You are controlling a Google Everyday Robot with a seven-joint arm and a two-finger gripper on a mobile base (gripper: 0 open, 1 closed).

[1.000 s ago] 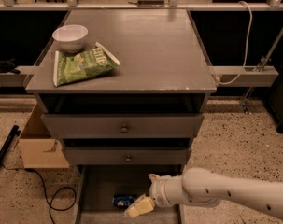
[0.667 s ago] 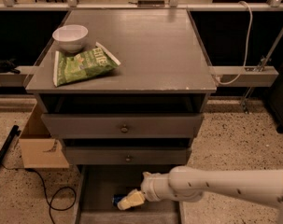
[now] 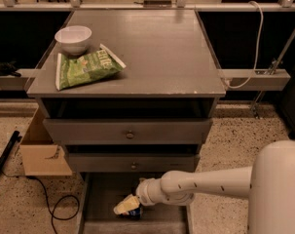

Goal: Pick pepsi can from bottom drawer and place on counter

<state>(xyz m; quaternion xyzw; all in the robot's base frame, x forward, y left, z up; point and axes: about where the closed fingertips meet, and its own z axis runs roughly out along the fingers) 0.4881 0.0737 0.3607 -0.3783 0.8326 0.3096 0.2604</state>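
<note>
The bottom drawer (image 3: pixel 101 199) is pulled open below the two knobbed drawers. The pepsi can (image 3: pixel 134 213) lies inside it near the middle, and only a small blue part shows under my gripper. My gripper (image 3: pixel 126 205) reaches into the drawer from the right on a white arm and sits right over the can, hiding most of it. The counter (image 3: pixel 156 48) is the grey top of the cabinet, well above the gripper.
A white bowl (image 3: pixel 73 38) and a green chip bag (image 3: pixel 86 68) sit on the counter's left side. A cardboard box (image 3: pixel 40 152) and black cables (image 3: pixel 54 213) lie on the floor to the left. A rail with a white cable (image 3: pixel 249 57) runs behind on the right.
My arm has swung left and the gripper has moved left inside the drawer, closer over the can.
</note>
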